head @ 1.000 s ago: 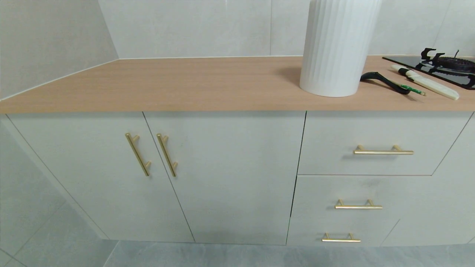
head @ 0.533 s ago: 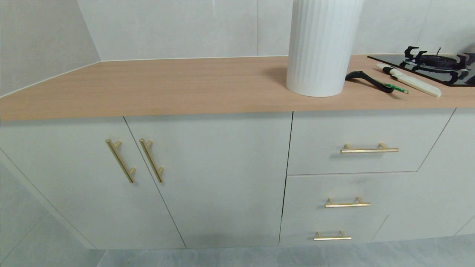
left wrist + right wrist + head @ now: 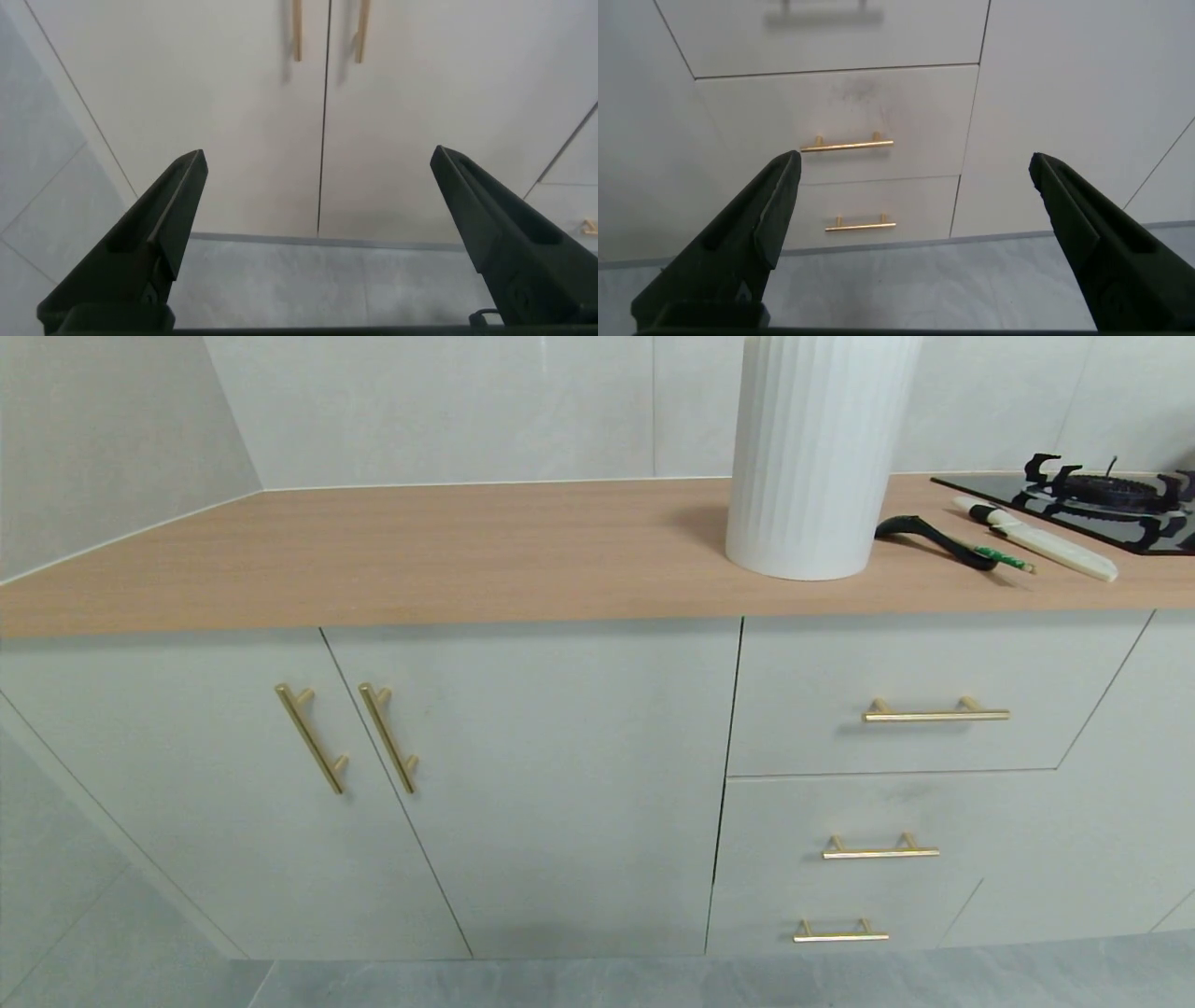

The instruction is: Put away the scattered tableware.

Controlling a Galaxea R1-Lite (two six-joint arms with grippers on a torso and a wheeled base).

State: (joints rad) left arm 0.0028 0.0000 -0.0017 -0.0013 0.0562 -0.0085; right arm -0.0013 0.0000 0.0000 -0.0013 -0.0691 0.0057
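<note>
A light wooden countertop (image 3: 420, 551) runs across the upper half of the head view, and the scattered tableware lies on it at the upper right of the frame. There, a black curved plastic ladle (image 3: 929, 537) rests just beside the base of a tall white ribbed cylindrical container (image 3: 812, 457). A thin green stick (image 3: 1006, 558) lies at the ladle's right end, and a long cream-coloured knife-shaped utensil with a dark band (image 3: 1046, 539) sits to the right of that, its far end at the edge of a black glass gas hob (image 3: 1102, 499). Below the counter at the left of the frame are two pale grey cabinet doors (image 3: 560, 784) with slanted gold bar handles (image 3: 311, 738). At the lower right, three drawers are stacked, each with a gold bar handle (image 3: 936, 714). The left gripper (image 3: 318, 243) has its two dark fingers spread wide apart, holding nothing, facing the seam between the cabinet doors above a grey tiled floor (image 3: 308, 285). The right gripper (image 3: 915, 243) is likewise spread wide and holds nothing, facing the lower drawers (image 3: 846, 144).
</note>
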